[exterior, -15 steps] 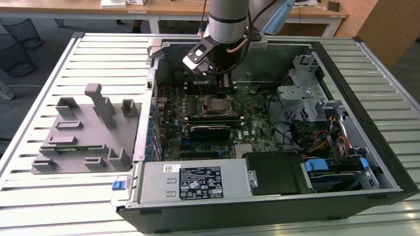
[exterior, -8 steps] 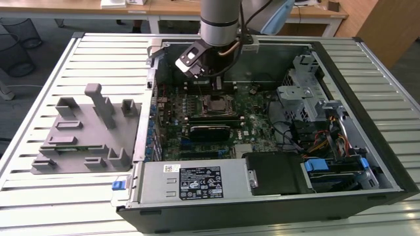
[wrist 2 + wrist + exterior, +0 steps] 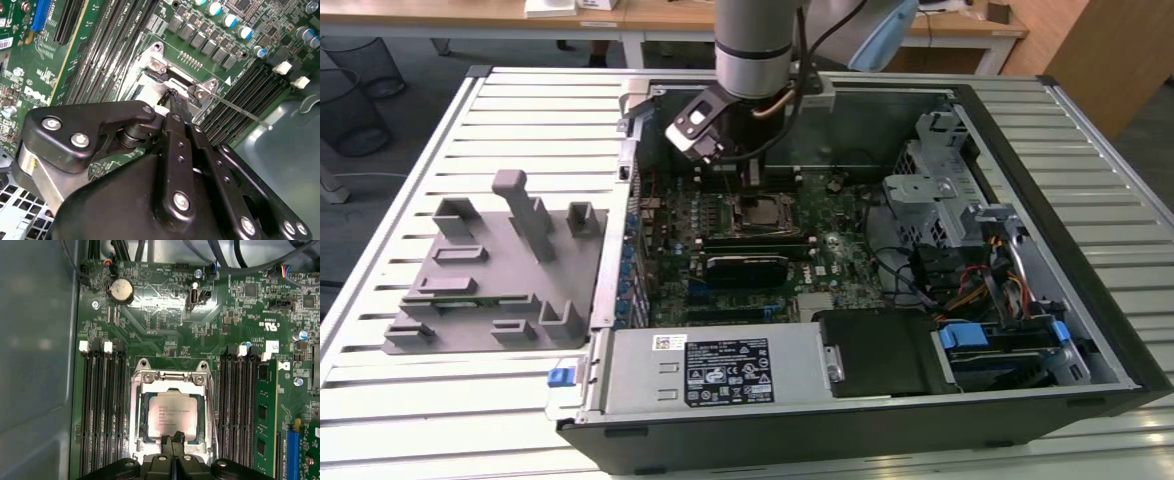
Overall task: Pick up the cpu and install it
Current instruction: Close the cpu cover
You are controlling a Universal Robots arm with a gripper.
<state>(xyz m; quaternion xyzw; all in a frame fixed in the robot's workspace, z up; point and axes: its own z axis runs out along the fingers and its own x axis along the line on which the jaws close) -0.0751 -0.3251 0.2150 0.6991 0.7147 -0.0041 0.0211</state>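
"Exterior view first: where is the arm?"

"The silvery-grey robot arm [image 3: 754,40] reaches straight down into the open black computer case [image 3: 854,440], which lies on its side on the white slatted tabletop [image 3: 520,120]. Its black hand [image 3: 750,178] hangs just above the middle of the green motherboard [image 3: 841,200]. On the exterior view's left, outside the case, a grey moulded parts holder [image 3: 480,290] sits on the slats."

"And the cpu?"

"In the first wrist view the flat square cpu with its pale silvery metal top [image 3: 172,419] lies level inside the square metal socket frame [image 3: 172,375]. Rows of long black memory slots [image 3: 102,405] run on both sides of it. A round silver coin battery [image 3: 121,290] sits farther off on the board."

"What about the hand's grip?"

"Its two black fingers [image 3: 166,442] are drawn together with only a hairline slit between them, and they hold nothing. The tips stand over the edge of the cpu nearest the hand. Whether they press on the metal or hover just off it, I cannot tell."

"Does the second wrist view add anything?"

"It looks along the fingers from behind. The tips point at the socket frame, and a thin metal lever rod [image 3: 240,110] juts out sideways from the frame's corner."
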